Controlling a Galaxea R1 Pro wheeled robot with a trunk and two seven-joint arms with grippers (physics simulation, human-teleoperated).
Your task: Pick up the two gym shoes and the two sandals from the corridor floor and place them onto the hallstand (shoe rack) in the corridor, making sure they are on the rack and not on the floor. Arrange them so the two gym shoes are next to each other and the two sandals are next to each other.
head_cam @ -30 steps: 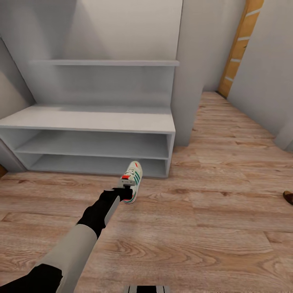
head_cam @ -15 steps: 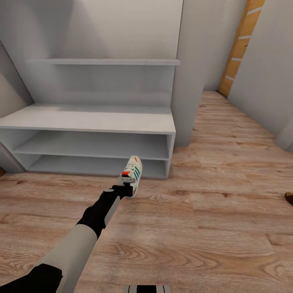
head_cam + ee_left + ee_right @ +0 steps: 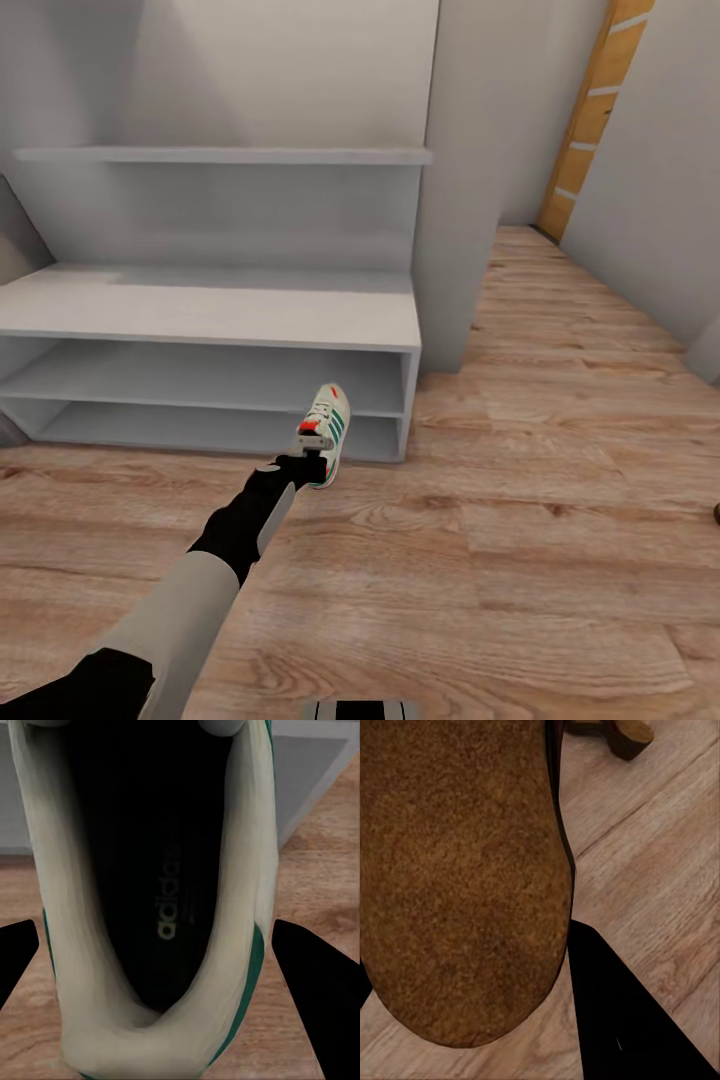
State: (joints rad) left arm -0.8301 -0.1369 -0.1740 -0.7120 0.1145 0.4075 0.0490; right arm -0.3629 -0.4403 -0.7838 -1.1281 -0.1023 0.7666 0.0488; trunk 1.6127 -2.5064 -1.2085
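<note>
A gym shoe is being gripped at its heel by the left claw, just before the hallstand. It should be raised level (toe foremost) onto a shelf. A sandal looms before the right claw; its grip cannot be told.

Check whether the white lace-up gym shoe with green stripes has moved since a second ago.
Yes. The white gym shoe, in the left gripper, moved toward the grey-white hallstand: its toe now overlaps the middle shelf's front edge.

I see grey-white walls, a wood-trimmed doorway beyond, and uneven light, with soft shadows on the wall and hallstand.
</note>
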